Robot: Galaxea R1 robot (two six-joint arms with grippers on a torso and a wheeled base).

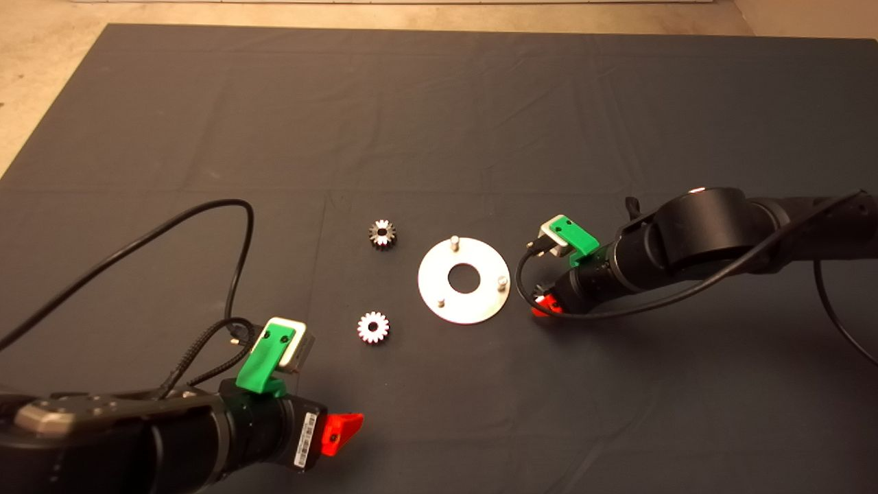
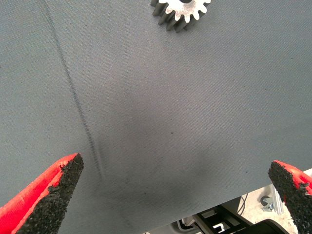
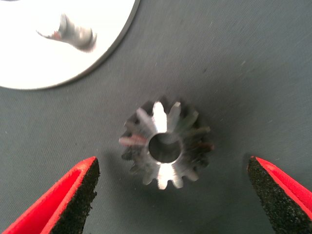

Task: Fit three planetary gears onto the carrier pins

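The flat silver disc [image 1: 475, 309] lies at the mat's middle with three upright carrier pins [image 1: 453, 240] near its rim, all bare. Two planetary gears lie left of it, one farther back [image 1: 382, 234] and one nearer the front [image 1: 372, 327]. My right gripper [image 1: 547, 307] hangs low just right of the disc. In the right wrist view it [image 3: 173, 168] is open, its fingers either side of the third gear [image 3: 165, 127], which lies flat beside the disc's edge [image 3: 29, 58]. My left gripper [image 1: 343, 429] is open and empty at the front left; the front gear [image 2: 181, 12] lies ahead of it.
Black cables loop over the mat at the left [image 1: 233, 226] and below the right arm [image 1: 686, 291]. The mat's front edge and some grey framework [image 2: 229, 219] show in the left wrist view. Bare floor [image 1: 41, 82] lies beyond the mat's far left.
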